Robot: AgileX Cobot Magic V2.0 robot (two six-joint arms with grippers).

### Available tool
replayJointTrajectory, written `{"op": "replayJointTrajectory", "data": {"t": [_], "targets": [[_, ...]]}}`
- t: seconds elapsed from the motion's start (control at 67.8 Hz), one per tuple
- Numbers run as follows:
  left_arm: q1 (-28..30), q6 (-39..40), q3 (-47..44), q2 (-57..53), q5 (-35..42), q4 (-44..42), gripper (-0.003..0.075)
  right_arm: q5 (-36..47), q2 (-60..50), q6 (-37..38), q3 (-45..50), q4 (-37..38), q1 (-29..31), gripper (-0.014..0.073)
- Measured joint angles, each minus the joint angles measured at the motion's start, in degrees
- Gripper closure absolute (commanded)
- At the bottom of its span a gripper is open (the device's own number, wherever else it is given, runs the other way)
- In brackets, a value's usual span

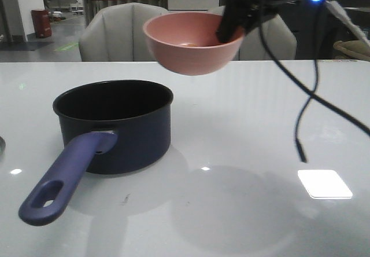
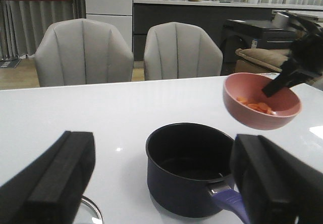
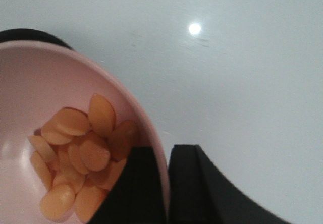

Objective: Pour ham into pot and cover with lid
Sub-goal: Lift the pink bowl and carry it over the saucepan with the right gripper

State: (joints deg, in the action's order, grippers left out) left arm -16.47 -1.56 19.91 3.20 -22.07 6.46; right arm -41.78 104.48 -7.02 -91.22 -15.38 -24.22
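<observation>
My right gripper (image 1: 231,28) is shut on the rim of the pink bowl (image 1: 191,46) and holds it in the air, behind and to the right of the pot. The ham (image 3: 75,153) lies as orange-pink pieces inside the bowl; it also shows in the left wrist view (image 2: 256,106). In the right wrist view my right gripper (image 3: 164,183) pinches the bowl wall (image 3: 30,82). The dark navy pot (image 1: 115,124) stands empty on the table, its purple-blue handle (image 1: 63,179) toward the front left. My left gripper (image 2: 161,178) is open above the table near the pot (image 2: 189,168). The glass lid (image 2: 91,215) shows only as a rim edge below it.
The white table (image 1: 260,153) has a bright light patch (image 1: 325,183) at the right. A black cable (image 1: 300,118) hangs from the right arm down toward the table. Two grey chairs (image 1: 124,31) stand behind the table's far edge.
</observation>
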Motion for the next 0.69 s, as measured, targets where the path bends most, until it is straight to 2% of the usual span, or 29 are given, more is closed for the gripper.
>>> {"op": "replayJointTrajectory", "data": {"t": [0.207,0.384,0.531,0.693], "targets": [[0.0,0.0,0.0,0.0,0.0,0.0,0.0137,-2.35,7.1,1.33,-9.49,0.0,-5.91,0.0458],[0.0,0.0,0.0,0.0,0.0,0.0,0.0138,2.36,9.56,1.61,-11.93,0.0,-7.4,0.0458],[0.0,0.0,0.0,0.0,0.0,0.0,0.0137,13.27,8.22,1.25,-8.88,0.0,-7.71,0.0458],[0.0,0.0,0.0,0.0,0.0,0.0,0.0137,30.5,5.31,-0.67,1.91,0.49,-8.75,0.0458]]}}
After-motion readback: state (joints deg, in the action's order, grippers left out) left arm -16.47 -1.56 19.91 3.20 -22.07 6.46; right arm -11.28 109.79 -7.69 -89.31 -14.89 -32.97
